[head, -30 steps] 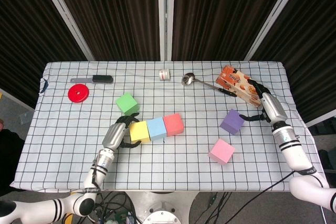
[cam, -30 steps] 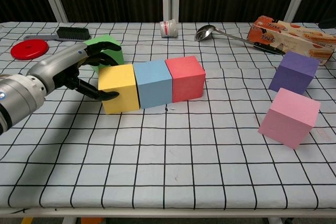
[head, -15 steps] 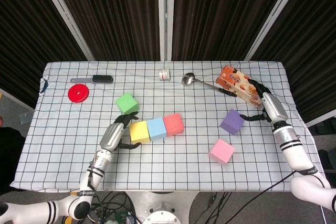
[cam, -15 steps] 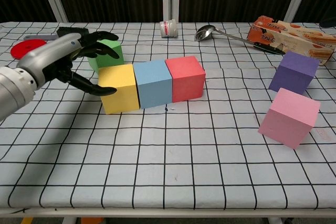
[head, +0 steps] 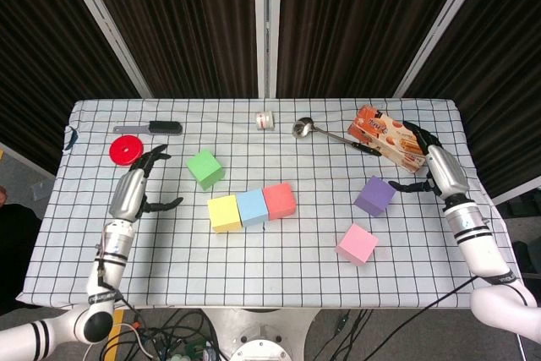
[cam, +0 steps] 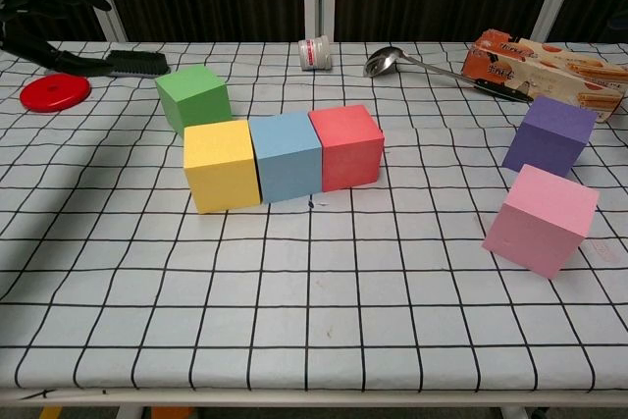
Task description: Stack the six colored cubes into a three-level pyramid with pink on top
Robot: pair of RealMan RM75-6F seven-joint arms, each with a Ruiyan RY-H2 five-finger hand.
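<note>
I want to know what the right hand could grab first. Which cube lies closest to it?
The purple cube. It sits just left of the right hand, apart from the pink cube nearer the front edge and the three-cube row mid-table.

Yellow cube (head: 224, 212), blue cube (head: 251, 205) and red cube (head: 279, 199) touch in 1 row on the table (head: 279, 272).

Table (head: 279, 272) under white black-gridded cloth, dark ribbed wall panels (head: 194, 23) behind, pale metal frame bars (head: 264, 23), grey floor (head: 21, 183)

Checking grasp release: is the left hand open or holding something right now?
Open. The left hand hangs left of the yellow cube with fingers spread and nothing between them; the cube sits alone beside the blue cube.
</note>
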